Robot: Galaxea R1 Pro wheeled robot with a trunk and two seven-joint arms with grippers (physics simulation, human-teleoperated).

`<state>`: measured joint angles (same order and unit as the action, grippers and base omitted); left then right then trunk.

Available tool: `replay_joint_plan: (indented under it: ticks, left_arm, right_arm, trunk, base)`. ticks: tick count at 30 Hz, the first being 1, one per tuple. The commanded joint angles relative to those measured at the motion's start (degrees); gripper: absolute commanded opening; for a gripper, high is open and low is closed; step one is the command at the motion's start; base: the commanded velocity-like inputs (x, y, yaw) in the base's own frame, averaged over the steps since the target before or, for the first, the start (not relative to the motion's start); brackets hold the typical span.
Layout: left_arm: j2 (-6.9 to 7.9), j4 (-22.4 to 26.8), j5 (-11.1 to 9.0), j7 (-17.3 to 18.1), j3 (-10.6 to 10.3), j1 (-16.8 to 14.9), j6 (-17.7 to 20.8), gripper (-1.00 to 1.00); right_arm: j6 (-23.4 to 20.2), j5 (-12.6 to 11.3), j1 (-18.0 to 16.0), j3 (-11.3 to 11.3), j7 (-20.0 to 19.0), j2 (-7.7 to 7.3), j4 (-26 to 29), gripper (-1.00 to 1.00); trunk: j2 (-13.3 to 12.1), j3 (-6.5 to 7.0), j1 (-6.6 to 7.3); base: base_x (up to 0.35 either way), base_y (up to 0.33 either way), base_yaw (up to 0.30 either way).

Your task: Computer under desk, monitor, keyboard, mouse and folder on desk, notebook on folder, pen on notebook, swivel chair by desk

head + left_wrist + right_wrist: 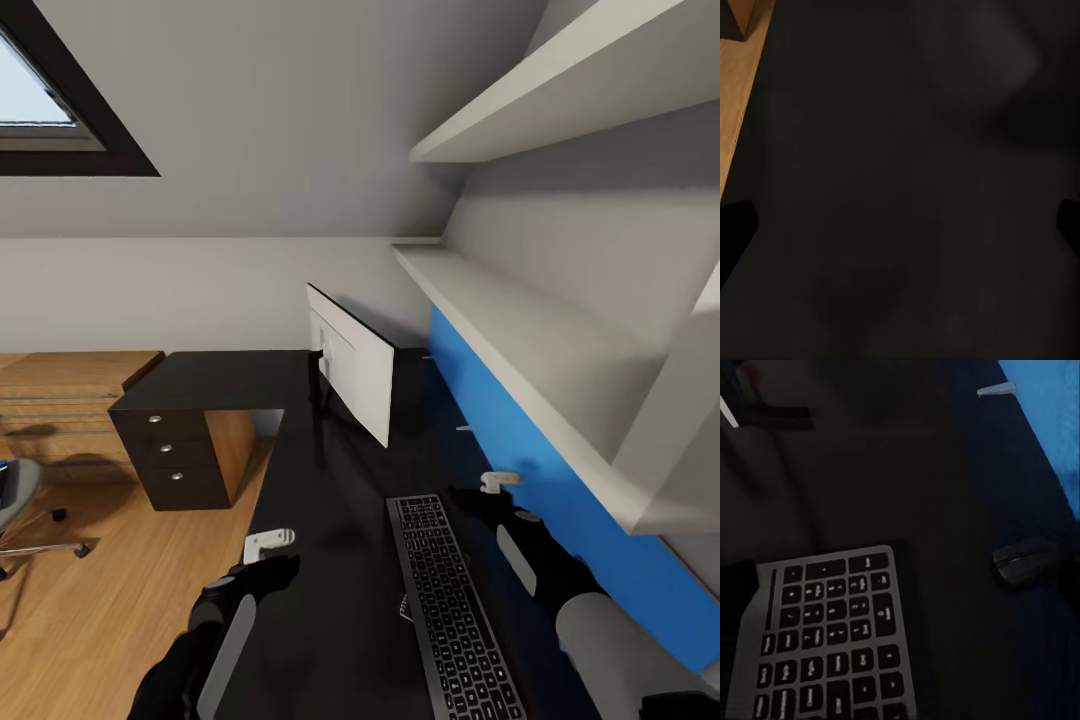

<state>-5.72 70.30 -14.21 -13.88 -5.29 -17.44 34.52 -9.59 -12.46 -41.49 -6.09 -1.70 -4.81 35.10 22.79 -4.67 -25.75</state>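
Head view: keyboard (455,610) lies on the desk (330,560), near the monitor (352,362); key lettering unreadable. Right wrist view: mouse (1020,564) right of it. Left gripper (268,545) spread apart; right gripper (497,483) unclear.

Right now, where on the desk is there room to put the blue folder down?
Bare desk lies between the keyboard and the desk's floor-side edge, below the monitor. It is tighter between keyboard and blue wall, where the mouse sits.

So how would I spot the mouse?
Find the long black desk along the blue wall. The keyboard lies on it, and the mouse sits apart from that, toward the wall. It's a small, smooth black lump with no keys.
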Motion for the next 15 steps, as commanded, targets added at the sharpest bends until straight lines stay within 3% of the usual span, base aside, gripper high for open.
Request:
replay_joint_plan:
  ticks: [1, 5, 9, 15]
  left_arm:
    - [0.01, 0.5, -0.6, -0.5, -0.1, -0.1, 0.2, 1.0]
    - [0.01, 3.5, -0.6, -0.4, -0.1, 0.0, 0.3, 1.0]
    - [0.02, 8.3, -0.7, -0.3, -0.1, 0.7, 0.6, 1.0]
    - [0.17, 17.8, -1.1, -0.1, 0.1, 4.0, 1.5, 1.0]
  right_arm:
    - [-0.2, -0.4, -0.8, -0.3, 0.8, -0.08, -0.7, 1.0]
    - [-0.2, 0.0, -6.6, -0.2, 4.0, -0.11, -7.1, 1.0]
    - [0.2, 0.1, -14.4, -0.2, 5.7, -0.17, -16.9, 1.0]
    - [1.0, 0.0, -18.8, -0.2, 9.4, -0.3, -22.1, 1.0]
  trunk:
    - [0.1, -0.14, -0.04]
    - [0.1, -0.14, -0.04]
    - [0.1, -0.14, -0.04]
    - [0.1, -0.14, -0.04]
  base:
    - [0.0, 0.0, 0.0]
    - [0.0, 0.0, 0.0]
    - [0.0, 0.0, 0.0]
    - [0.0, 0.0, 0.0]
